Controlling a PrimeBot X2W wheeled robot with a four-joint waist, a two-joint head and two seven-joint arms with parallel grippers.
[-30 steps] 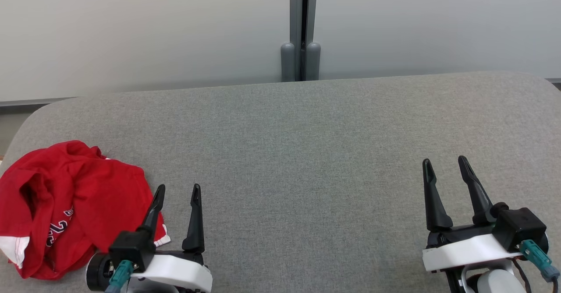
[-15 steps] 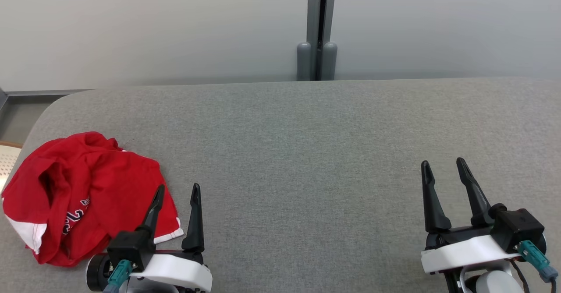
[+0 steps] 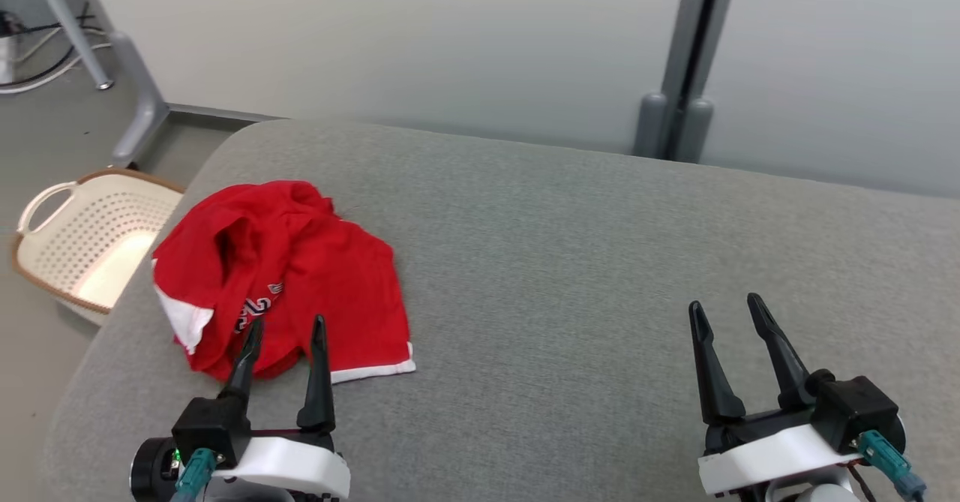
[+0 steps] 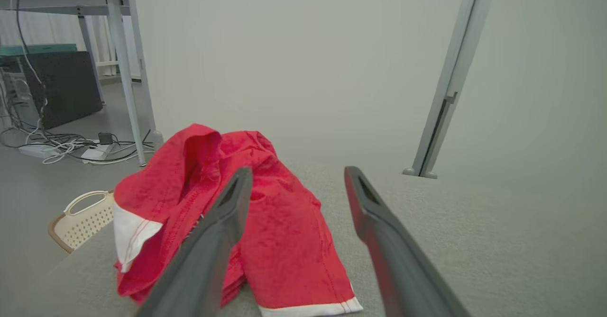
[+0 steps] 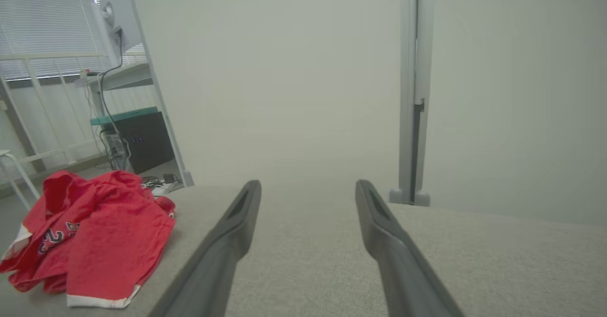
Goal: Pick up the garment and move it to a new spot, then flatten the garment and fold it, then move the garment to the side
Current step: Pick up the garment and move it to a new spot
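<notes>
Left end effector (image 3: 286, 322) spread at red garment (image 3: 300, 262) (by pad (image 3: 562, 262) edge), right end effector (image 3: 724, 303) spread, bare pad ahead

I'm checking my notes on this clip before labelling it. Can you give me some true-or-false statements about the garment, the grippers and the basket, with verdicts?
1. The red garment lies crumpled on the grey table. True.
2. The left gripper is shut on the garment. False: its jaws stand open and the garment lies ungripped.
3. The right gripper is open over bare table, far from the garment. True.
4. The basket stands on the table beside the garment. False: it stands on the floor, off the table's left end.
</notes>
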